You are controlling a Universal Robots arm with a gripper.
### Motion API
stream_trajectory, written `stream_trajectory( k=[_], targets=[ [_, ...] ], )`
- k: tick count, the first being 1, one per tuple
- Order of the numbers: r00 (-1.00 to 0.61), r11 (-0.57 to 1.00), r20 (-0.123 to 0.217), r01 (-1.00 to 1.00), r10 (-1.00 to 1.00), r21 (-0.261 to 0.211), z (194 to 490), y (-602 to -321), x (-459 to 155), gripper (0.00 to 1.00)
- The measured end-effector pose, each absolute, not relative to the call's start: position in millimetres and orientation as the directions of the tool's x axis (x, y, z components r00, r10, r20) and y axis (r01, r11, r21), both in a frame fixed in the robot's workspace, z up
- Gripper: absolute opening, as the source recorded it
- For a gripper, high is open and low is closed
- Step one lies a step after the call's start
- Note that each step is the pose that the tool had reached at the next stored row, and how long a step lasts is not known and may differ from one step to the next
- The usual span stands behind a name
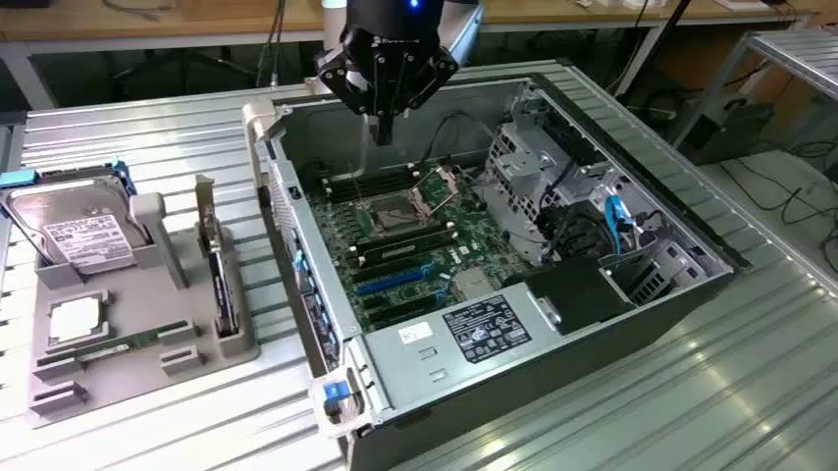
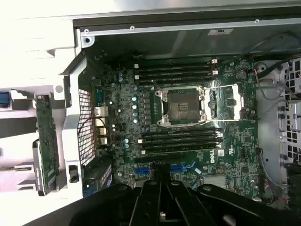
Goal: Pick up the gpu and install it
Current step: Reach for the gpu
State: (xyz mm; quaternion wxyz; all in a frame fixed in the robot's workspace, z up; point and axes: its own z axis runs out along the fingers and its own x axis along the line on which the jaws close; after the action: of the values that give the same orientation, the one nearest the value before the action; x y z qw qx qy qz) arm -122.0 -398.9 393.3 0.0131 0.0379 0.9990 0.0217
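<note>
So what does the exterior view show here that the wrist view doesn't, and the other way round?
Exterior view: the hard drive, processor chip and memory stick on the grey tray, plus the power supply. Wrist view: the Dell mark on the motherboard and the rear vent grille. Both: the gripper above the open case, holding nothing, the empty processor socket, and the gpu standing on edge in the tray.
</note>
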Motion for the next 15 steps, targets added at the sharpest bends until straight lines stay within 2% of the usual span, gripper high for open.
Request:
stream_trajectory(
  k=[10, 15],
  targets=[
    [-0.997, 0.996, -0.024, 0.075, 0.076, 0.044, 393, -399, -122, 0.11],
    [-0.997, 0.996, -0.026, 0.075, 0.076, 0.044, 393, -403, -142, 0.11]
  ],
)
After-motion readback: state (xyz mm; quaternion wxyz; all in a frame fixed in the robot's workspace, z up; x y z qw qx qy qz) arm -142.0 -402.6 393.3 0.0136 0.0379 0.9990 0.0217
